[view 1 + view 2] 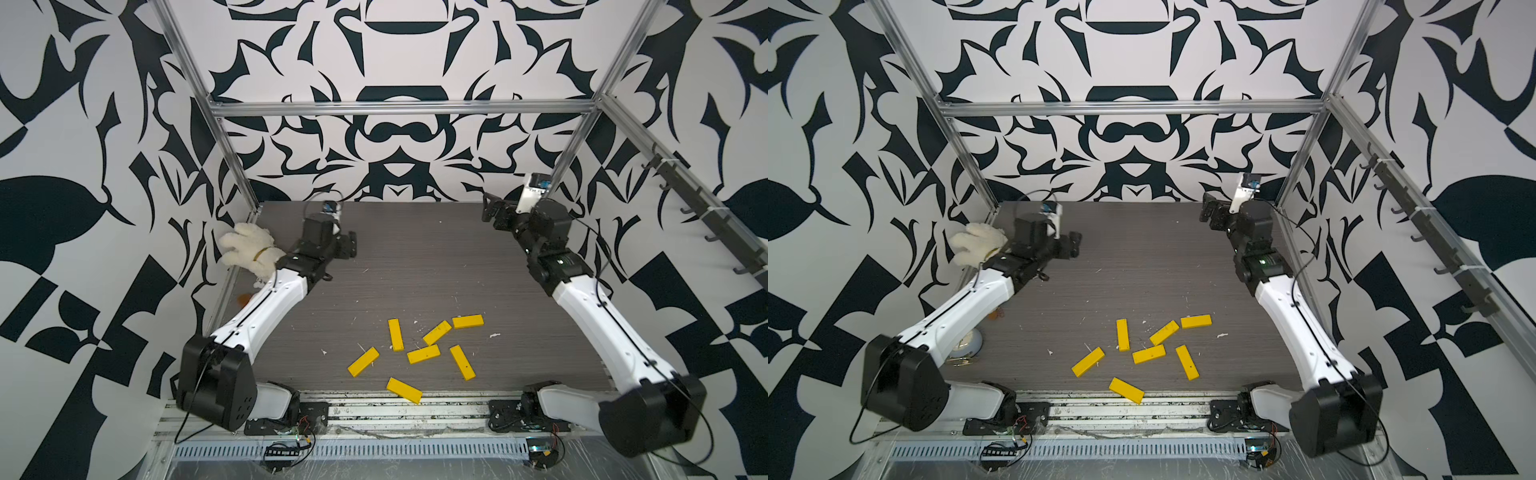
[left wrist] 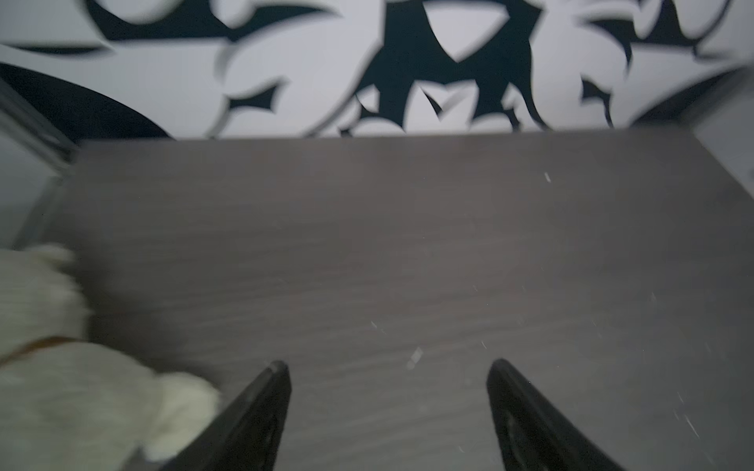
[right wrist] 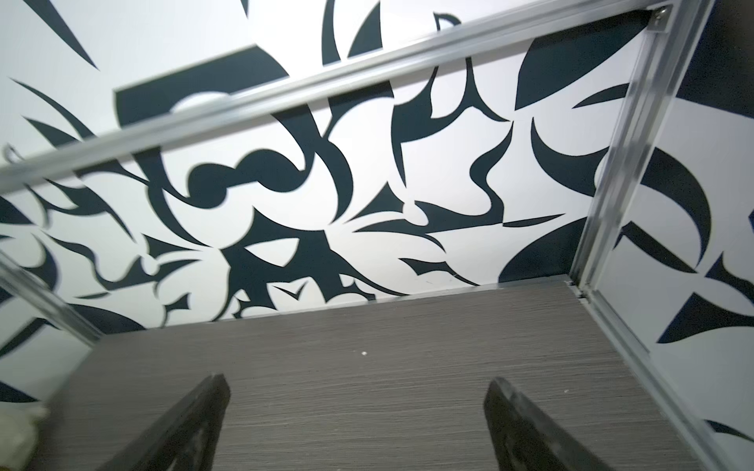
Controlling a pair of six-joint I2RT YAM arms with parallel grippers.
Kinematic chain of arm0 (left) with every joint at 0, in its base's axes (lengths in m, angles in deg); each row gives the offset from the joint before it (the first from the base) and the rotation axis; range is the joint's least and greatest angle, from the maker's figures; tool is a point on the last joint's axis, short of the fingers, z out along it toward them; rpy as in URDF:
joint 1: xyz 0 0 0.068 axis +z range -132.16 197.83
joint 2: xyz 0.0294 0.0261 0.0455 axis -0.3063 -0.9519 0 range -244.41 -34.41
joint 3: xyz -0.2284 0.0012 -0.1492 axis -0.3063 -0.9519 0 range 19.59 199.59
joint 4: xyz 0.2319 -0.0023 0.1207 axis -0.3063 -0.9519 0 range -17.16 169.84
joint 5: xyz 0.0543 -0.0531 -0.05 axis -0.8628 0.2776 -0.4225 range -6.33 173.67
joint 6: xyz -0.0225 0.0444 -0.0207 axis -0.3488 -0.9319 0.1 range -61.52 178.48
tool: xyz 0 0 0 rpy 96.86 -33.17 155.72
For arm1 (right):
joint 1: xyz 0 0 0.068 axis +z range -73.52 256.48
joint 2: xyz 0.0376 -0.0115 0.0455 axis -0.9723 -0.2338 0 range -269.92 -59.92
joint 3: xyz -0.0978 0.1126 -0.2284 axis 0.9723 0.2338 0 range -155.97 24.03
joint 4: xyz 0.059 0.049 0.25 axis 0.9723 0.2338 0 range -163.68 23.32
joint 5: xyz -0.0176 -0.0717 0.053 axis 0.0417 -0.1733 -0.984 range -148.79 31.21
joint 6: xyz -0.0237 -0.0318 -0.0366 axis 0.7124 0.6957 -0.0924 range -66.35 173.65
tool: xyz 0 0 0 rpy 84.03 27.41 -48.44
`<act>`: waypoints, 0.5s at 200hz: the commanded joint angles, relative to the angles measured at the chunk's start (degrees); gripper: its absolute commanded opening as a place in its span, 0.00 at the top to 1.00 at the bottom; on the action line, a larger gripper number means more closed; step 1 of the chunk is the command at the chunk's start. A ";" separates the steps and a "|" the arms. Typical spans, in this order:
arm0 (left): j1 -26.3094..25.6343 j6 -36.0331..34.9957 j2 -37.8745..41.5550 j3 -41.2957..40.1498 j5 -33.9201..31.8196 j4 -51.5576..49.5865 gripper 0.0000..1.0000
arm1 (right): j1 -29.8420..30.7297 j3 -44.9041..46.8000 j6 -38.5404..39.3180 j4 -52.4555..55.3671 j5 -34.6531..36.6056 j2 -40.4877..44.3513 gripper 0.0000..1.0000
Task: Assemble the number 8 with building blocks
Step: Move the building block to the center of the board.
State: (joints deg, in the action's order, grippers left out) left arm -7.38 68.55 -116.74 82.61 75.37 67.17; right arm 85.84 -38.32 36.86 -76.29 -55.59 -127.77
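Observation:
Several yellow building blocks lie flat and loose at mixed angles near the front middle of the dark table (image 1: 415, 266), among them one upright-lying bar (image 1: 396, 334) (image 1: 1123, 335), one at the left (image 1: 363, 361) and one over the front edge (image 1: 404, 390) (image 1: 1126, 390). They form no number 8. My left gripper (image 1: 352, 245) (image 1: 1074, 245) (image 2: 389, 367) hovers far back on the left, open, with bare table between its fingers. My right gripper (image 1: 492, 212) (image 1: 1208, 210) (image 3: 355, 383) is at the back right corner, open and empty. Neither wrist view shows a block.
A white plush toy (image 1: 249, 251) (image 1: 976, 245) (image 2: 61, 387) lies at the back left, partly hidden by the left arm. A round white object (image 1: 971, 343) sits under that arm. Aluminium posts (image 1: 232, 158) and a metal rail (image 1: 415, 411) bound the table. White crumbs dot the surface.

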 commanded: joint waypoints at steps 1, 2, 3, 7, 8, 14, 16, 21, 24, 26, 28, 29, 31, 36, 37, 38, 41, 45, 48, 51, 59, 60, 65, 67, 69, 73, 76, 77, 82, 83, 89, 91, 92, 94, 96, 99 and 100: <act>-6.78 3.39 -6.23 3.24 1.99 -12.71 0.30 | -1.25 5.29 -2.41 6.23 -8.56 -0.49 0.00; -6.91 3.65 -6.47 3.42 2.20 -12.90 0.30 | -1.27 5.21 -2.30 6.84 -8.87 -0.46 0.00; -7.15 3.91 -6.68 3.59 2.26 -13.17 0.31 | -1.27 5.13 -2.24 7.36 -9.20 -0.45 0.00; -7.94 5.41 -7.50 4.22 2.39 -13.91 0.32 | -1.17 4.77 -2.08 9.39 -9.94 -0.23 0.00; -8.11 5.76 -7.72 4.35 2.44 -14.07 0.32 | -1.18 4.69 -2.09 9.78 -10.00 -0.16 0.00; -9.18 8.28 -8.48 4.58 2.58 -14.36 0.32 | -0.96 4.68 -2.51 12.00 -9.82 0.55 0.00; -9.60 9.04 -8.60 4.63 2.58 -14.39 0.33 | -1.00 4.75 -2.64 12.54 -9.63 0.82 0.00; -10.63 11.08 -8.89 4.38 2.18 -14.15 0.32 | -0.77 5.13 -2.67 13.84 -9.37 1.72 0.01; -11.37 12.12 -9.00 4.16 1.64 -14.00 0.32 | -0.56 5.38 -2.56 14.60 -9.10 2.33 0.01; -11.82 12.82 -9.04 4.00 1.23 -13.82 0.32 | -0.40 5.57 -2.39 15.17 -8.98 2.78 0.01; -12.35 13.59 -9.07 3.81 0.75 -13.77 0.32 | -0.29 5.74 -2.28 15.66 -8.73 3.16 0.01; -12.60 13.89 -9.08 3.75 0.48 -13.69 0.32 | -0.21 5.83 -2.23 15.90 -8.60 3.43 0.01; -13.13 14.69 -9.19 3.57 -0.03 -13.68 0.32 | 0.09 6.05 -2.11 16.55 -8.22 3.87 0.02; -14.29 16.11 -9.54 3.43 -1.10 -13.84 0.32 | 0.49 6.30 -1.88 18.19 -7.18 4.87 0.02; -14.53 16.38 -9.66 3.47 -1.37 -13.99 0.32 | 0.61 6.37 -1.81 18.49 -7.04 5.12 0.01; -14.74 16.65 -9.68 3.49 -1.55 -14.15 0.33 | 0.72 6.41 -1.74 18.77 -6.88 5.33 0.02; -15.46 17.59 -10.06 3.67 -2.07 -14.56 0.32 | 1.02 6.52 -1.46 19.80 -6.34 5.90 0.02; -16.41 18.84 -10.62 4.09 -3.03 -15.64 0.32 | 1.33 6.74 -1.27 21.20 -5.72 6.57 0.02; -17.15 19.83 -11.09 4.50 -3.88 -16.48 0.32 | 1.52 6.90 -1.23 22.05 -5.34 7.00 0.02; -17.88 20.58 -11.49 4.98 -4.59 -17.41 0.32 | 1.53 7.24 -1.41 22.80 -5.05 7.45 0.02; -19.98 22.15 -12.79 6.23 -6.15 -19.22 0.32 | 1.53 8.52 -1.91 23.67 -4.68 8.29 0.02; -20.28 22.35 -13.00 6.36 -6.40 -19.36 0.32 | 1.53 8.67 -2.00 23.73 -4.60 8.36 0.02; -21.47 23.15 -13.92 7.16 -7.03 -20.40 0.33 | 1.54 9.71 -2.46 23.85 -4.49 8.60 0.02; -22.14 23.44 -14.27 7.54 -7.27 -20.76 0.32 | 1.54 10.08 -2.63 23.94 -4.45 8.72 0.02; -22.71 23.71 -14.75 7.97 -7.48 -21.18 0.32 | 1.56 10.37 -2.87 24.07 -4.33 8.71 0.03; -23.77 24.27 -15.63 8.76 -7.67 -21.97 0.32 | 1.53 10.77 -3.37 24.39 -4.19 8.58 0.03; -24.43 24.69 -16.27 9.42 -7.78 -22.59 0.32 | 1.53 10.93 -3.64 24.80 -4.17 8.41 0.03; -24.79 24.85 -16.50 9.63 -7.79 -22.94 0.32 | 1.53 10.98 -3.75 24.91 -4.17 8.34 0.03; -25.96 25.95 -17.59 10.77 -8.43 -24.40 0.32 | 1.53 11.05 -4.14 25.59 -4.32 7.92 0.04; -26.30 26.23 -17.77 11.05 -8.55 -24.72 0.32 | 1.58 11.03 -4.17 25.79 -4.38 7.87 0.04; -27.78 27.70 -18.96 11.90 -9.92 -26.52 0.32 | 1.56 10.85 -4.31 26.43 -4.63 7.28 0.06; -28.29 28.23 -19.35 12.00 -10.19 -27.01 0.32 | 1.60 10.76 -4.30 26.74 -4.68 7.10 0.06; -28.52 28.50 -19.49 12.06 -10.40 -27.21 0.32 | 1.61 10.76 -4.30 26.85 -4.73 7.02 0.06; -28.89 29.06 -19.84 12.11 -10.77 -27.65 0.32 | 1.66 10.67 -4.38 27.02 -4.73 6.83 0.07; -29.32 29.58 -20.10 12.03 -11.00 -27.98 0.32 | 1.74 10.60 -4.45 27.19 -4.81 6.68 0.07; -29.87 30.50 -20.49 11.86 -11.30 -28.46 0.32 | 1.76 10.54 -4.35 27.48 -4.89 6.53 0.07; -30.01 30.78 -20.54 11.73 -11.39 -28.55 0.32 | 1.78 10.51 -4.32 27.48 -4.97 6.47 0.07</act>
State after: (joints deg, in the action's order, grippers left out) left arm -32.93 90.89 -133.90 92.84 68.79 47.69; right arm 87.44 -27.72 34.04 -52.31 -61.10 -119.90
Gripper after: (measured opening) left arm 0.676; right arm 0.939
